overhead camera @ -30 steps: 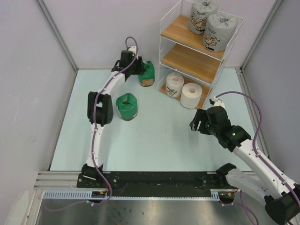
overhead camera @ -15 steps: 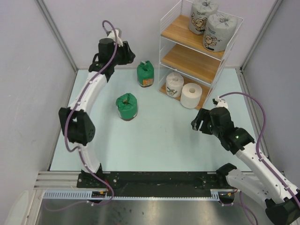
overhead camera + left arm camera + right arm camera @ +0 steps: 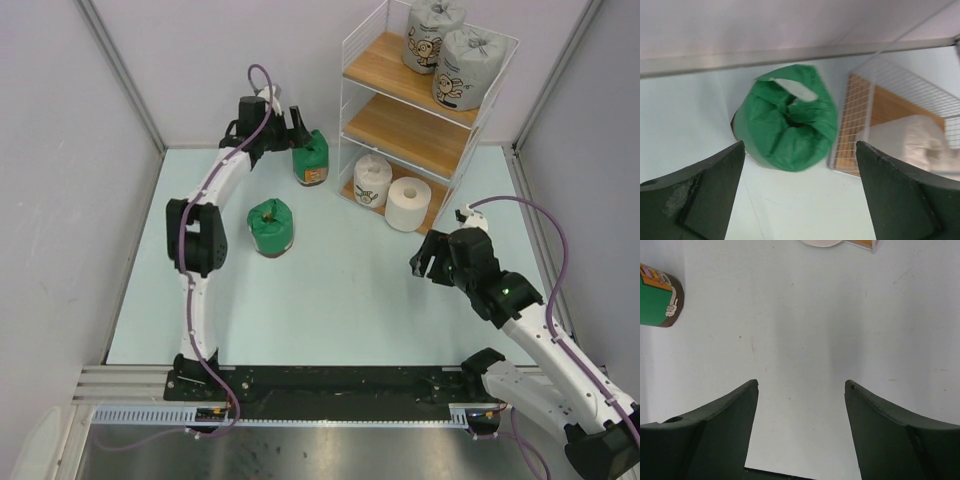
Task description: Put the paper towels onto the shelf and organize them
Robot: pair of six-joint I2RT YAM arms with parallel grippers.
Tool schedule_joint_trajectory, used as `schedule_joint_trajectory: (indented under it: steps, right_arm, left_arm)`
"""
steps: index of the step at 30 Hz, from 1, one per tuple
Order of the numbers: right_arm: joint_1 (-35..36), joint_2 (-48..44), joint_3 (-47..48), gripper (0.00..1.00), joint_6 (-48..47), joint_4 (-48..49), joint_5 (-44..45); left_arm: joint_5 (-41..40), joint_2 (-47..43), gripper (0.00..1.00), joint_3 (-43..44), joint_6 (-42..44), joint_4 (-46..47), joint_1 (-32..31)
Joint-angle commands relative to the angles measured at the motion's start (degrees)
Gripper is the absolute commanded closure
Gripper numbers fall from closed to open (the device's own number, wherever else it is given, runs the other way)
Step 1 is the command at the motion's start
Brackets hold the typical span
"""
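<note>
Two grey cartoon-print rolls [image 3: 434, 32] stand on the top board of the white wire shelf [image 3: 400, 125]. A white-wrapped roll [image 3: 372, 180] and a bare white roll [image 3: 408, 203] are at the bottom board. One green roll [image 3: 311, 158] stands on the table just left of the shelf, another green roll [image 3: 271, 226] nearer. My left gripper [image 3: 283, 130] is open and empty, just behind and left of the far green roll [image 3: 787, 125], apart from it. My right gripper [image 3: 425, 262] is open and empty over bare table.
The shelf's middle board [image 3: 405, 128] carries nothing. The back wall rail [image 3: 790, 52] runs close behind the far green roll. The shelf's wire side [image 3: 875, 125] stands right beside that roll. The near green roll shows in the right wrist view [image 3: 657, 297] at the left edge.
The left arm drew back to the left from the far green roll, then came back beside it. The roll stands free. The right arm barely moved.
</note>
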Motion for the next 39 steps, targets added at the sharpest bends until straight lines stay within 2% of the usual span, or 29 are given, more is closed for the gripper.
schedule_joint_trajectory:
  steps: [1, 2, 8, 24, 39]
  right_arm:
    - [-0.8, 0.3, 1.6, 0.25, -1.5, 0.8, 2.2]
    - [-0.9, 0.3, 1.5, 0.25, -1.7, 0.8, 2.3]
    - [-2.1, 1.7, 1.6, 0.25, -2.6, 1.4, 1.3]
    - [-4.3, 2.3, 1.6, 0.25, -5.3, 1.6, 1.0]
    - [-5.0, 1.7, 1.6, 0.25, -4.7, 0.7, 0.7]
  left_arm:
    - [1.0, 4.2, 0.09, 12.0, -1.4, -3.6, 1.0]
    - [0.7, 5.3, 0.15, 13.3, -1.2, -4.0, 1.1]
    - [-2.0, 7.5, 0.21, 14.5, 0.2, -4.0, 1.5]
    - [-4.8, 13.9, 0.21, 13.2, 2.8, -3.5, 1.0]
    - [-5.5, 17.1, 0.2, 12.8, 3.7, -2.9, -2.5]
